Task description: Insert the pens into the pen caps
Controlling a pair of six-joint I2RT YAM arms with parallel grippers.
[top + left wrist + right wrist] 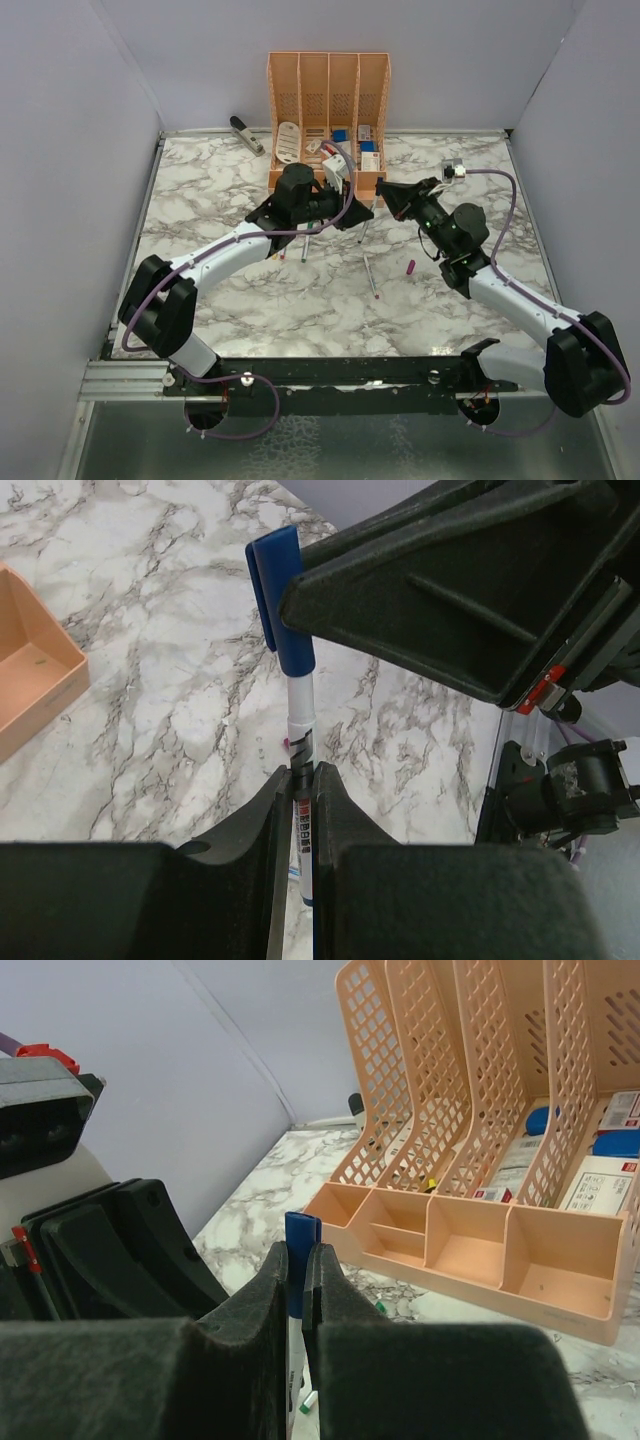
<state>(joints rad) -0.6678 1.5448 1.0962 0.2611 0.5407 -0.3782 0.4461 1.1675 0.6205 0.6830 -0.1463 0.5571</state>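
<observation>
While left fingers [250, 830] clamp the pen [298, 720] steady, right fingers [250, 1310] pinch the blue cap [278, 600] over its tip; seemingly for pushing home.

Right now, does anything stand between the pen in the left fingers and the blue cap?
Nothing visible does. The blue cap, pinched by the right fingers, already sits over the end of the pen, which the left fingers clamp.

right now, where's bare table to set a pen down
Bare marble between the stapler and the left arm, and along the near edge between the arm bases. Crowded in front of the organizer, where the left gripper and right gripper meet near loose pens and a pink cap.
</observation>
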